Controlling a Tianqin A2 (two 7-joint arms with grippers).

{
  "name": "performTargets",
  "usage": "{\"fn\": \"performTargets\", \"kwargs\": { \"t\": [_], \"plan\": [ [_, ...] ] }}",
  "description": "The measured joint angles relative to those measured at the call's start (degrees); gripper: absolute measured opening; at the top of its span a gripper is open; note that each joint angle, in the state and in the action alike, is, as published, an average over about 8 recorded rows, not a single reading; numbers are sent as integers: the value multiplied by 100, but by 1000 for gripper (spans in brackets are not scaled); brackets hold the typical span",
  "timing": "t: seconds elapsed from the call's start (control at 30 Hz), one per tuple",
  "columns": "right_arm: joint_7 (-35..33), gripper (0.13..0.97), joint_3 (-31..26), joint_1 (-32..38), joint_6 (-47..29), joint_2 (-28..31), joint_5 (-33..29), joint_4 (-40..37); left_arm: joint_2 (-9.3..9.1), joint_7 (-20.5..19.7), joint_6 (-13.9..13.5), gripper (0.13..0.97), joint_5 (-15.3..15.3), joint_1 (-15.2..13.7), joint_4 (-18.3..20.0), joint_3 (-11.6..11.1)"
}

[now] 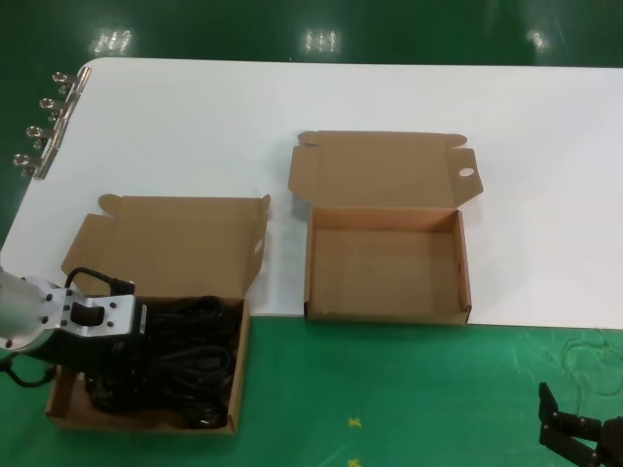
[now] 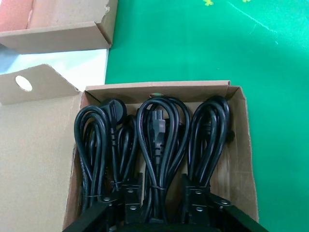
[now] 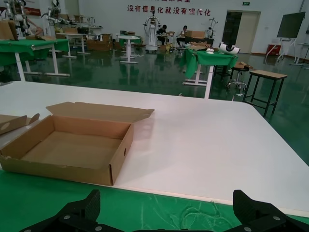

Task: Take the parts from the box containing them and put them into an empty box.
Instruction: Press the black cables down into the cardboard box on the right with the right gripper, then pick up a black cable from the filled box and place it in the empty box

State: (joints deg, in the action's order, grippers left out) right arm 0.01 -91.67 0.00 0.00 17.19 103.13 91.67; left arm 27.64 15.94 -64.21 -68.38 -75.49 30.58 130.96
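My left tool (image 1: 112, 375) is down among the coiled power cables (image 2: 157, 154) in the left carton (image 1: 237, 384); I cannot tell whether it is spread or pinching. Only the left wrist view shows three tied bundles lying side by side. My right tool (image 3: 164, 217) hangs spread, holding nothing, near the empty carton (image 3: 118, 159) on the tabletop (image 1: 545, 195).

We are in a large robotics lab or training hall: beyond the right gripper's (image 3: 164, 220) spread jaws, past the white table (image 3: 203, 140), the glossy green floor (image 3: 159, 72) runs to rows of green-covered workbenches (image 3: 29, 48), a white robot on a stand (image 3: 151, 30), seated people (image 3: 184, 34), stools (image 3: 265, 82) and red Chinese lettering (image 3: 169, 9) on the far wall
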Motion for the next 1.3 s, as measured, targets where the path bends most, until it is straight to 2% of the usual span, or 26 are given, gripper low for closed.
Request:
{"fn": "performTargets", "kwargs": {
  "t": [0.07, 0.37, 0.6, 0.8, 0.93, 1.03, 1.17, 1.3],
  "plan": [
    [0, 966, 0, 0, 0, 0, 0, 0, 2, -8, -6, 378, 19, 12, 16, -23],
    [0, 966, 0, 0, 0, 0, 0, 0, 5, 0, -32, 237, 71, 29, 40, -118],
    [0, 966, 0, 0, 0, 0, 0, 0, 131, -104, -140, 225, 69, 7, 309, -220],
    [0, 966, 0, 0, 0, 0, 0, 0, 390, -337, -338, 206, 8, 58, 968, -359],
    [0, 966, 0, 0, 0, 0, 0, 0, 586, -612, -527, 206, -108, 158, 1700, -486],
    [0, 966, 0, 0, 0, 0, 0, 0, 664, -859, -656, 206, -193, 219, 2250, -569],
    [0, 966, 0, 0, 0, 0, 0, 0, 579, -1127, -700, 206, -193, 250, 2727, -589],
    [0, 966, 0, 0, 0, 0, 0, 0, 229, -1273, -522, 206, -45, 223, 2824, -500]
  ]
}}
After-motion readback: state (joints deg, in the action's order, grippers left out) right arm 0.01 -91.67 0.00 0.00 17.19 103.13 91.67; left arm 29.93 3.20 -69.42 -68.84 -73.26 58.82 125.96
